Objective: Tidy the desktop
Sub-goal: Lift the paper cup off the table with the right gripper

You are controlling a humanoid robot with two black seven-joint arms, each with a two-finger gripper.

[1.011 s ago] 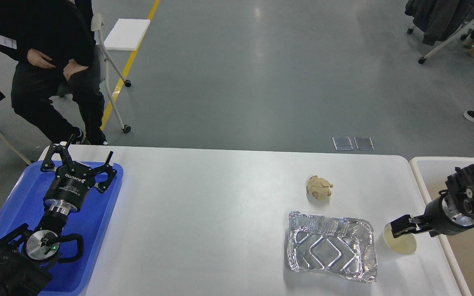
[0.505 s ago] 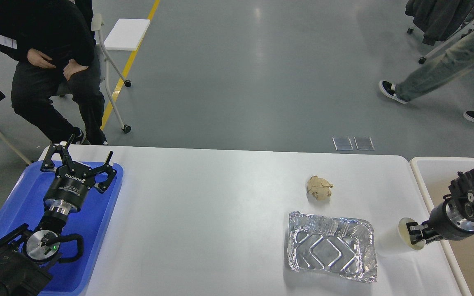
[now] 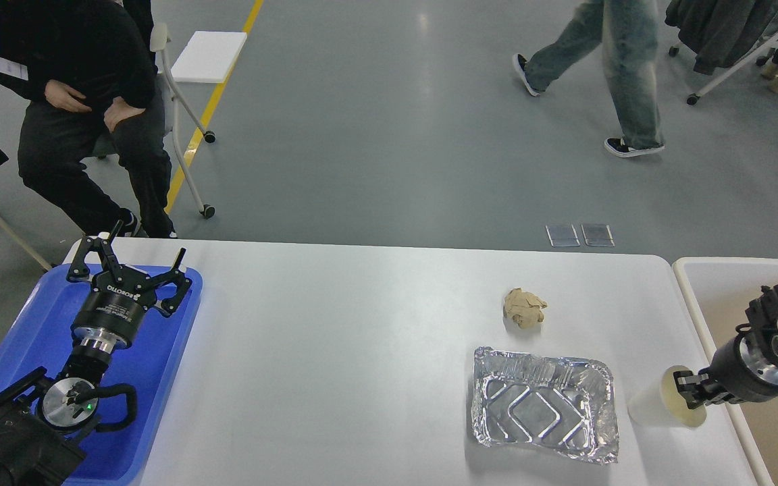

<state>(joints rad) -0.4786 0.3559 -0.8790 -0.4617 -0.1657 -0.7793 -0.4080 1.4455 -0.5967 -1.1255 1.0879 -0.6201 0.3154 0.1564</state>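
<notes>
The white desktop [image 3: 335,351] holds a crumpled brown paper ball [image 3: 524,308], an empty foil tray [image 3: 543,403] and a pale paper cup [image 3: 652,408] near its right edge. My right gripper [image 3: 687,397] comes in from the right and is shut on the cup's rim. The cup is tilted, with its mouth towards the gripper. My left gripper [image 3: 129,266] is open and empty above the far end of the blue tray [image 3: 31,324] at the left.
A beige-white tub [image 3: 689,283] stands just right of the desktop, under my right arm. A seated person [image 3: 85,101] and a wheeled chair [image 3: 186,135] are behind the far left corner. Another person [image 3: 612,61] walks across the floor behind.
My right gripper has moved right and a little down with the cup in it, and the cup now tilts. My left arm has not moved. A person has walked leftward across the background.
</notes>
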